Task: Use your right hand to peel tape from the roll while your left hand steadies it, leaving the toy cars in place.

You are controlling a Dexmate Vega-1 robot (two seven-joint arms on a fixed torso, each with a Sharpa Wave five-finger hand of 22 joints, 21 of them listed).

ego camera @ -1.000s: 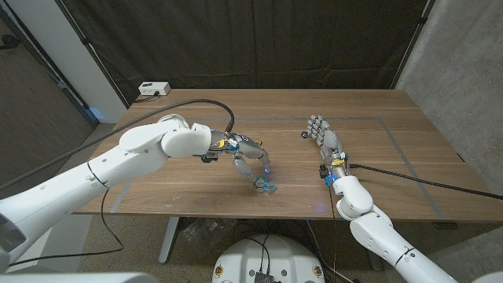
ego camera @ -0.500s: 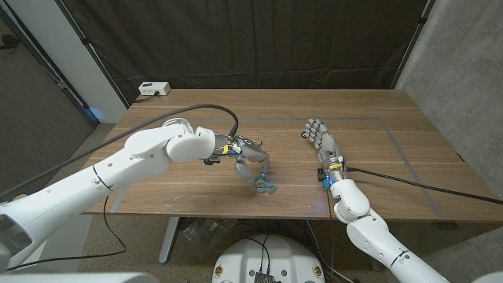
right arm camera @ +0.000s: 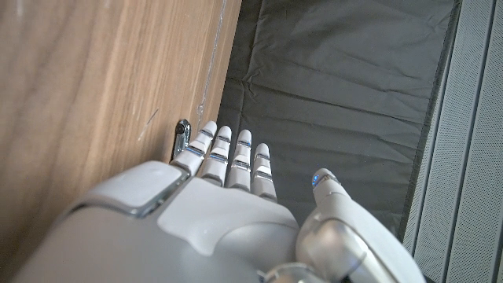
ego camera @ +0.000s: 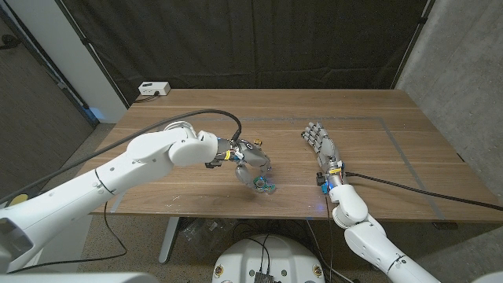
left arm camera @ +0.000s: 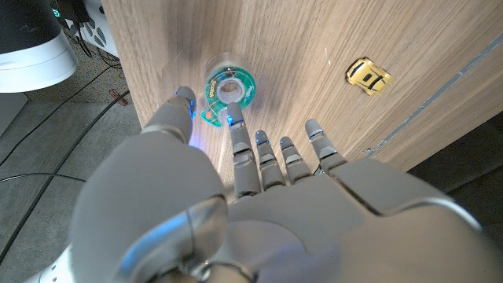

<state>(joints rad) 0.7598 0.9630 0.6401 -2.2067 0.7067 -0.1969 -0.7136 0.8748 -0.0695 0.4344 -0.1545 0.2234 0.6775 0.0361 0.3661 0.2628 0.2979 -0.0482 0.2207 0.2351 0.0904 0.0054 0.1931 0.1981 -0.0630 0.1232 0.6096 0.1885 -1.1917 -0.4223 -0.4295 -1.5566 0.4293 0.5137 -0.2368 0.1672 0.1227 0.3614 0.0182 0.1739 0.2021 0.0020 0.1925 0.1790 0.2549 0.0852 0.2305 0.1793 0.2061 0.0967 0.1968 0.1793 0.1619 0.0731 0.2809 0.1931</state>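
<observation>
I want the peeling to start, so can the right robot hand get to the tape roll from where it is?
Probably yes. The right robot hand is open, with bare table between it and the tape roll; the left robot hand hovers above the roll.

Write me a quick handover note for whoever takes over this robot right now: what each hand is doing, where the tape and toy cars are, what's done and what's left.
Left hand: over the tape roll near the table's front edge, fingers spread around it; whether they touch it is not clear, and it is not gripped.
Right hand: open, fingers straight, above the table well to the right of the roll, holding nothing.
Yellow toy car: on the wood, apart from the roll. A small dark thing lies at the right hand's fingertips; too small to identify.
Done: left hand has reached the roll.
Left: steady the roll, bring the right hand over, peel tape, leave the cars alone.
</observation>
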